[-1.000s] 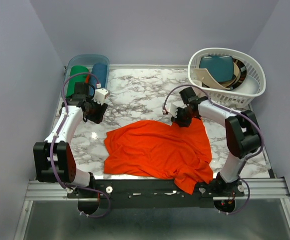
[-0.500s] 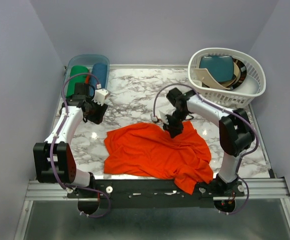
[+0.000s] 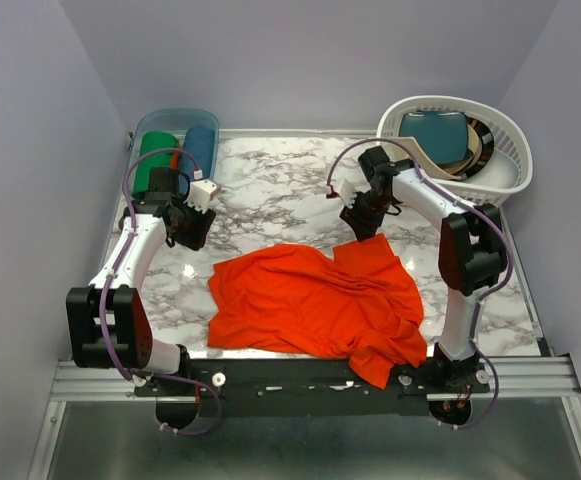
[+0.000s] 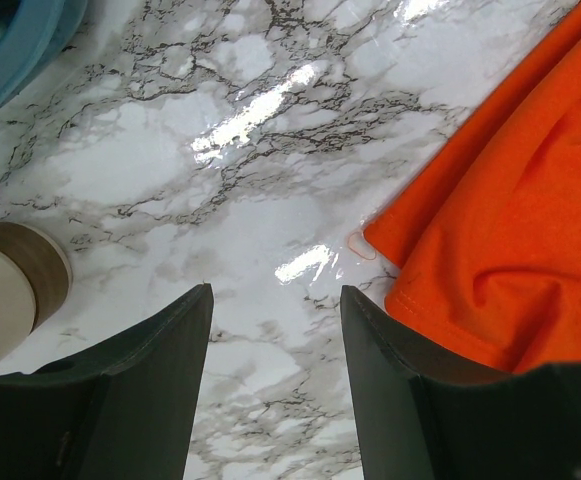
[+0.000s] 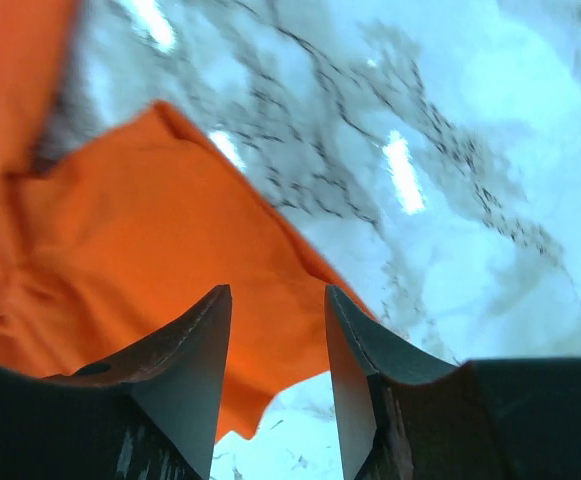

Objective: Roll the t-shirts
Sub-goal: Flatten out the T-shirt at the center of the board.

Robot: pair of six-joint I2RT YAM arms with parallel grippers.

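Observation:
The orange-red t-shirt (image 3: 315,300) lies crumpled on the marble table (image 3: 270,190), with one part hanging over the near edge. My right gripper (image 3: 364,222) hovers just above its far right flap, open and empty. In the right wrist view (image 5: 278,330) the open jaws frame that flap (image 5: 170,230). My left gripper (image 3: 192,232) is open and empty over bare marble, left of the shirt's far left corner. In the left wrist view (image 4: 275,370) the shirt's edge (image 4: 510,230) lies to the right of the fingers. A green rolled shirt (image 3: 153,160) and a blue one (image 3: 200,150) lie in a bin.
A clear blue bin (image 3: 175,115) stands at the far left corner; its edge shows in the left wrist view (image 4: 10,40). A white laundry basket (image 3: 510,135) with teal and beige items stands at the far right. A round beige object (image 4: 10,290) sits at the left of the left wrist view.
My right gripper swung left over the shirt, then back toward the far side. The shirt's far right edge now pokes out as a flap. The left arm has not moved.

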